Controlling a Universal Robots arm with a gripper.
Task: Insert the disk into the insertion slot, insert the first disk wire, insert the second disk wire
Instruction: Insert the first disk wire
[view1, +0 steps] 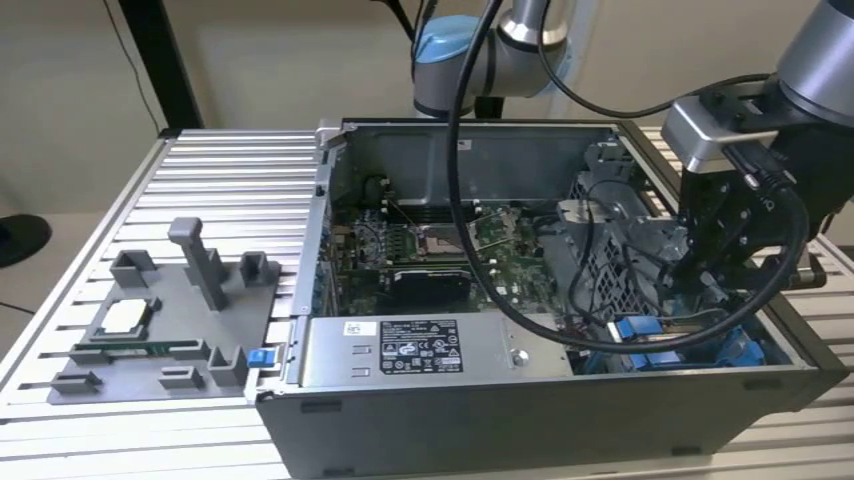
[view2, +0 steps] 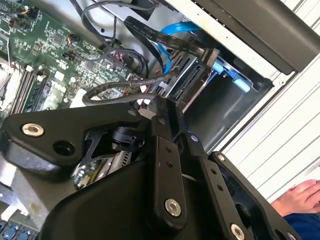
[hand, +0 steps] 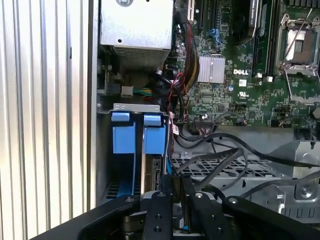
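Note:
The disk (hand: 151, 172) sits edge-on in the insertion slot (hand: 123, 137), between its bright blue tabs, in the drive cage at the case's front corner on the exterior view's right. The blue rails of the insertion slot (view1: 661, 340) lie just below my gripper (view1: 701, 290). My gripper (hand: 179, 194) hangs right over the disk's near end, fingers close together on a dark connector of a black disk wire (hand: 225, 162). In the second wrist view the fingertips (view2: 160, 112) meet beside the disk's connector edge (view2: 187, 75), where a flat black cable (view2: 165, 37) ends in a plug (view2: 207, 54).
The open computer case (view1: 534, 400) stands on a slatted metal table (view1: 214, 170). A labelled grey power-supply box (view1: 414, 350) lies along the case front. A grey jig (view1: 160, 330) sits at the exterior view's left. Loose cables (hand: 210, 137) cross the cage. A person's hand (view2: 300, 195) rests outside the case.

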